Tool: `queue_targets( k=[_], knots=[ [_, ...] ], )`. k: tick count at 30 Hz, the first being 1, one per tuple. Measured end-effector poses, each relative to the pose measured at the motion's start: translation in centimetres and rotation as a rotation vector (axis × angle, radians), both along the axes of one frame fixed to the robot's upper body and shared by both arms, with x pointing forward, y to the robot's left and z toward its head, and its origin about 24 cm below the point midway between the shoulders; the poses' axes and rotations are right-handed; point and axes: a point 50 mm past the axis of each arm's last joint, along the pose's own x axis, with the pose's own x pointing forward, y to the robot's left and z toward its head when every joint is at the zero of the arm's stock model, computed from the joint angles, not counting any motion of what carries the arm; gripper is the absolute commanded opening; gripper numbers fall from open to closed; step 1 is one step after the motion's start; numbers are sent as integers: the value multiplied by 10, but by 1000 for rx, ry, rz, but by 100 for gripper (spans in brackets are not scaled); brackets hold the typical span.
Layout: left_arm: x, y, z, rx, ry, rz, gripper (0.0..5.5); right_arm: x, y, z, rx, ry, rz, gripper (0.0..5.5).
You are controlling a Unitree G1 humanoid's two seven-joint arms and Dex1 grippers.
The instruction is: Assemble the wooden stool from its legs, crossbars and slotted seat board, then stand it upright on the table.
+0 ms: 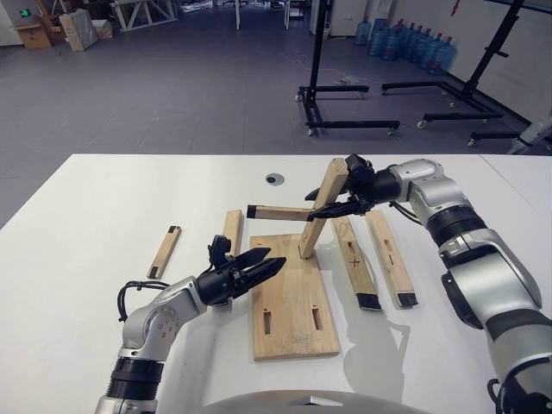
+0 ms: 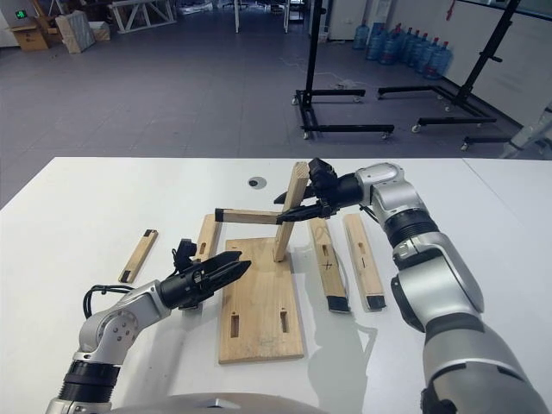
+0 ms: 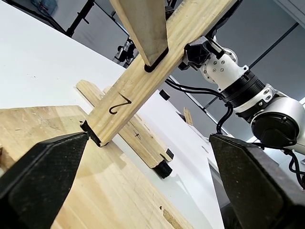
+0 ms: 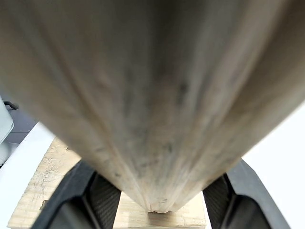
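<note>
A pale, rectangular wooden seat board with small cut slots is lying flat on a white table. At the board's 1 o'clock corner, a light wooden leg is standing tilted, with its foot touching the board and its top leaning toward 1 o'clock. The right claw is coming in from 3 o'clock and clenching this leg about halfway up, with a finger on each side. A short wooden crossbar with a black end is meeting the leg by the claw and jutting toward 9 o'clock.

The left claw is hovering over the board's 9 o'clock edge. Its fingers are spread and grasping nothing. The leg's foot is lying just beyond its tips, at about 3 o'clock, not touching them.

Two more black-tipped wooden legs are lying side by side at the board's 3 o'clock. Two short wooden sticks are lying near 10 o'clock.
</note>
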Motion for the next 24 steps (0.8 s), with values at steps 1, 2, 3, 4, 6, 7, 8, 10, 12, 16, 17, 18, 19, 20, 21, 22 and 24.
queue_targets(
  k=[1,2,3,4,6,7,8,10,12,16,17,18,19,20,21,22,24],
  knots=[
    [0,0,0,0,0,2,465,0,1,0,-2,7,3,205],
    [0,1,0,-1,-1,6,465,0,1,1,-8,17,6,205],
    [1,1,-1,-1,-2,10,465,1,3,1,-17,32,8,205],
    [1,1,-2,-2,0,15,465,1,4,2,-27,36,14,205],
    [1,0,-4,-8,6,23,465,2,6,4,-41,45,15,205],
    [2,0,-5,-9,11,28,465,2,6,4,-42,48,13,205],
    [2,0,-6,-11,13,32,465,2,6,3,-42,53,9,205],
    [2,0,-7,-8,12,36,465,3,4,2,-41,61,3,205],
    [2,0,-7,-3,7,39,465,3,4,2,-39,55,4,205],
    [3,1,-8,1,5,45,465,1,5,-1,-39,44,14,205],
    [3,1,-8,1,5,46,465,1,5,-1,-36,27,15,205],
    [3,1,-8,1,5,47,465,0,5,-2,-29,2,16,206],
    [3,1,-8,1,5,48,465,-1,4,-3,-24,-17,20,206],
    [3,2,-8,1,5,49,465,-2,4,-4,-20,-34,21,207],
    [3,2,-8,1,5,50,465,-3,4,-5,-18,-48,21,208],
    [3,2,-8,2,4,52,465,-4,3,-6,-16,-57,19,209],
    [3,3,-8,2,4,54,465,-5,3,-7,-15,-72,13,209]
  ],
)
